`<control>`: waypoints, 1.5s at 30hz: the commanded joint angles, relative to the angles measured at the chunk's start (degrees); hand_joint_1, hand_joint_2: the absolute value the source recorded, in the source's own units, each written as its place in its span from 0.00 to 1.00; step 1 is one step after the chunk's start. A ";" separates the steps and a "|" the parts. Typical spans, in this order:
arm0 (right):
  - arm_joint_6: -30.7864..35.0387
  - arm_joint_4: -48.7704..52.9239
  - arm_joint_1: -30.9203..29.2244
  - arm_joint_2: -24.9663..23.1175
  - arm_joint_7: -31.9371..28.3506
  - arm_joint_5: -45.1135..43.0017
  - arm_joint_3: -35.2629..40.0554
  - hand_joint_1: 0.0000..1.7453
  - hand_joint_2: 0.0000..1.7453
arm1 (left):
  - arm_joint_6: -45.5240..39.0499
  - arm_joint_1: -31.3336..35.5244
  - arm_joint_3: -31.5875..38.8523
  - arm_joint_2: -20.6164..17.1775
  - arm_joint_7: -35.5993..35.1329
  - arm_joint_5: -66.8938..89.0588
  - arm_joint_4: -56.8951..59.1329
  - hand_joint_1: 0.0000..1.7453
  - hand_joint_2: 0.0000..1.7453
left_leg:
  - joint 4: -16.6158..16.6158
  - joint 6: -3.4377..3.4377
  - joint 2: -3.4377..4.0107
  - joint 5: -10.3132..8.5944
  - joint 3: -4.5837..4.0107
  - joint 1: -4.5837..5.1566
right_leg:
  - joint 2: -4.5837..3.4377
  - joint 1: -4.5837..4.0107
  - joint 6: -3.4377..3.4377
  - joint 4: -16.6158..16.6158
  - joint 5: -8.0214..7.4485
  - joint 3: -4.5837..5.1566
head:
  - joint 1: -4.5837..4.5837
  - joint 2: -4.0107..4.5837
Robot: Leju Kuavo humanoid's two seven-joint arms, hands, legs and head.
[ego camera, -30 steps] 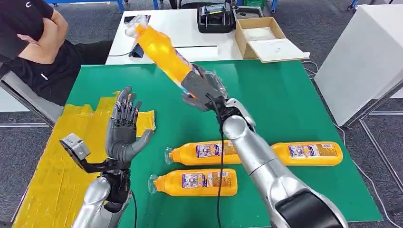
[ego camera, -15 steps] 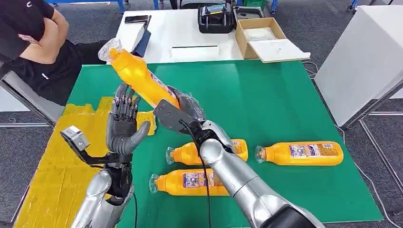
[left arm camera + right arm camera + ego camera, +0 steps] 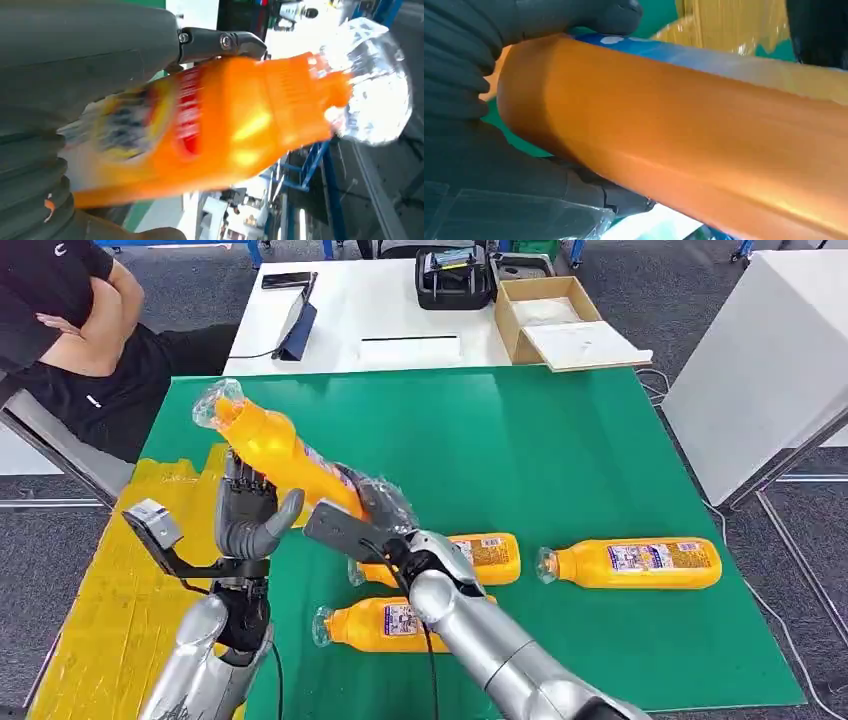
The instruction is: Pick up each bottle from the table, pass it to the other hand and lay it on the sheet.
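Gripping the tilted orange bottle (image 3: 285, 455), the right robot hand (image 3: 385, 510) presents it against the upright, spread left robot hand (image 3: 245, 515).

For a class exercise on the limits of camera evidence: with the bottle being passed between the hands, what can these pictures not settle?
- Whether the left hand already grips the held bottle: head view, the bottle covers its fingers.
- The held bottle's label text: left wrist view, blurred.
- Part of the nearest lying bottle: head view, behind the right arm.
- How the right hand closes underneath: right wrist view, the bottle hides it.
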State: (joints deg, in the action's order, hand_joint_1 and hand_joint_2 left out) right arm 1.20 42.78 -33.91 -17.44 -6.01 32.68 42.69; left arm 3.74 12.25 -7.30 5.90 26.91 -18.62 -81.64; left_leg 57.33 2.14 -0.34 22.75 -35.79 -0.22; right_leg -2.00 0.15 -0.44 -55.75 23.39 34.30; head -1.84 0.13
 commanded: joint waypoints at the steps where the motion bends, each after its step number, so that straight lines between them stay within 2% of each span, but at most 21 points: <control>1: -0.54 1.79 0.93 1.69 0.71 1.17 5.81 1.00 1.00 | 0.04 1.56 2.39 -1.22 -1.24 -0.15 3.21 0.00 1.00 | 0.00 -0.10 -0.05 0.01 0.08 0.01 | 0.18 0.00 0.01 0.00 0.03 -0.11 | 0.02 0.00; 11: -0.51 1.26 1.68 1.89 1.17 4.17 7.78 1.00 1.00 | 1.04 0.69 2.02 -1.40 -4.60 -0.21 2.58 0.00 1.00 | -0.02 -0.14 -0.07 0.04 0.13 0.04 | 0.28 0.02 0.02 0.04 0.07 -0.21 | 0.02 0.00; 14: -1.03 1.99 1.10 2.17 1.86 4.45 8.18 1.00 1.00 | 2.01 0.99 0.91 -2.48 -6.35 0.82 2.77 0.00 1.00 | -0.01 -0.15 -0.09 0.03 0.08 0.04 | 0.28 0.01 0.01 0.02 0.07 -0.16 | 0.02 0.00; 16: -1.47 2.28 0.50 2.43 2.30 4.16 8.08 1.00 1.00 | 5.99 1.63 -0.81 -3.80 -8.90 1.03 3.83 0.02 1.00 | 0.01 -0.15 -0.13 0.02 0.05 0.04 | 0.32 0.01 0.01 0.00 0.07 -0.13 | 0.02 0.00; 17: -1.58 2.38 0.47 2.57 2.33 4.09 8.01 1.00 1.00 | 7.19 1.81 -1.09 -3.98 -9.25 1.28 4.27 0.40 1.00 | 0.02 -0.16 -0.13 0.01 0.04 0.04 | 0.33 0.02 0.00 -0.02 0.07 -0.12 | 0.02 0.00; 18: -1.73 2.41 0.32 2.63 2.38 4.02 7.87 1.00 1.00 | 9.53 1.93 -1.42 -4.10 -9.64 0.75 5.04 1.00 1.00 | 0.01 -0.15 -0.13 0.01 0.04 0.05 | 0.33 0.02 0.00 -0.02 0.07 -0.11 | 0.02 0.00; 22: -2.08 1.93 -0.05 2.54 2.49 3.79 7.30 1.00 1.00 | 13.24 2.25 -1.69 -3.68 -9.55 0.70 6.34 1.00 1.00 | 0.05 -0.22 -0.19 0.02 0.11 0.05 | 0.49 0.02 0.02 -0.05 0.11 -0.20 | 0.02 0.00; 25: -2.08 1.93 -0.11 2.56 2.49 3.79 7.28 1.00 1.00 | 13.21 2.38 -1.69 -3.61 -9.55 0.70 6.28 1.00 1.00 | 0.02 -0.11 -0.09 0.00 -0.02 0.04 | 0.24 0.02 0.02 -0.02 0.05 -0.03 | 0.04 0.00; 32: -2.47 1.21 -1.11 1.86 2.40 3.61 7.81 1.00 1.00 | 17.45 3.51 -0.49 -3.31 -11.35 -4.24 6.73 1.00 1.00 | 0.06 -0.16 -0.10 0.04 0.05 0.05 | 0.31 0.03 0.02 -0.06 0.10 -0.10 | 0.02 0.00; 45: -2.10 -0.09 -1.10 1.47 1.79 3.29 7.36 1.00 1.00 | 18.23 0.87 0.79 -2.92 -11.28 -7.80 5.27 1.00 1.00 | 0.02 -0.15 -0.02 0.05 0.06 0.08 | 0.22 0.05 0.03 -0.03 0.08 -0.10 | 0.02 0.00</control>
State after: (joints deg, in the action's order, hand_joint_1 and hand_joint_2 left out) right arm -0.70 45.14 -31.99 -16.04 -3.45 35.95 46.10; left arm 21.00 13.97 -4.74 2.38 16.09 -25.44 -78.47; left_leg 57.33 2.12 -0.36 22.73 -35.91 -0.20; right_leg -1.98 0.16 -0.44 -55.76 23.38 34.37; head -1.81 0.13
